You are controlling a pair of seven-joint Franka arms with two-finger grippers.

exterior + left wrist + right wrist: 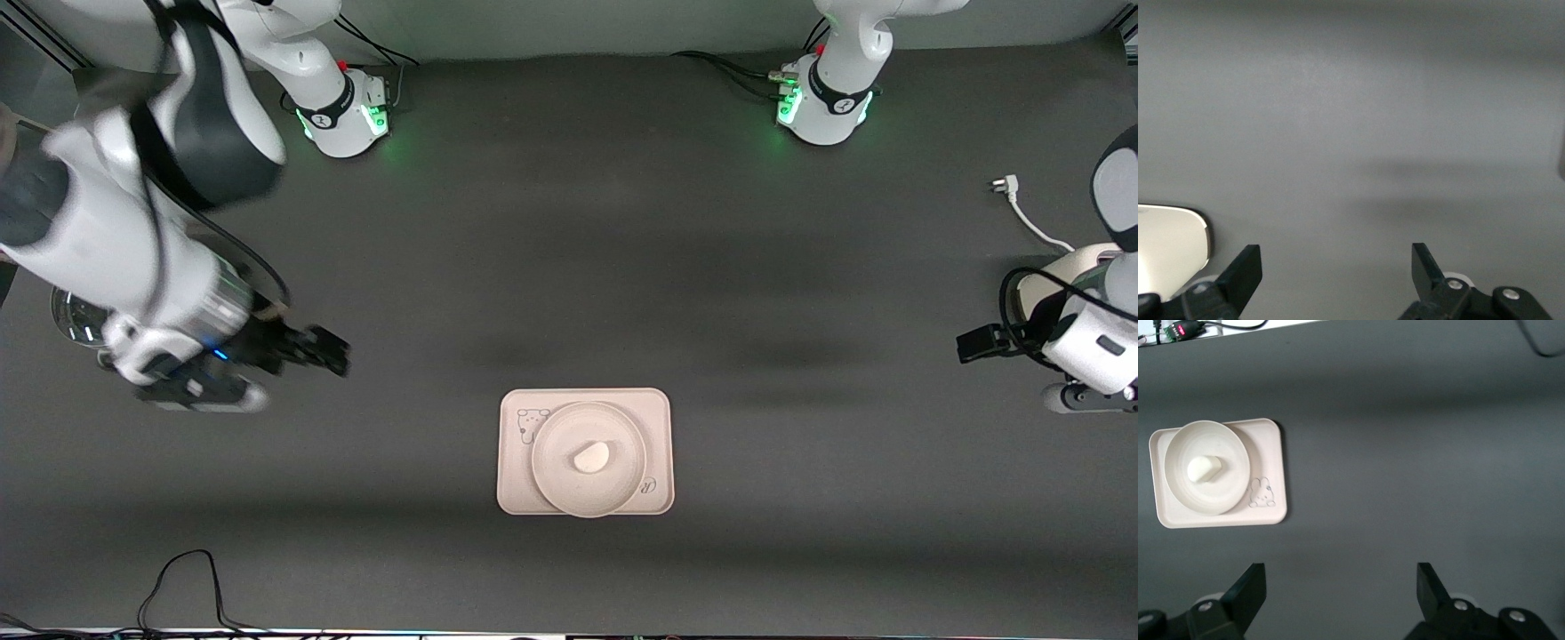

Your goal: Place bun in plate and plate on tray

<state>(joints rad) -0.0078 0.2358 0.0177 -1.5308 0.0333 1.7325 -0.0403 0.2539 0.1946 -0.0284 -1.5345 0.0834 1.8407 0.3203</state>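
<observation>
The cream-pink tray lies on the dark table near the front camera, midway between the arms' ends. The round cream plate rests on it, and the small off-white bun lies in the plate's middle. The right wrist view shows the tray, the plate and the bun too. My right gripper is open and empty, over bare table toward the right arm's end, apart from the tray. My left gripper is open and empty at the left arm's end.
A glass bowl sits under the right arm. A white rounded object and a white plug with cable lie at the left arm's end. A black cable loops at the front edge.
</observation>
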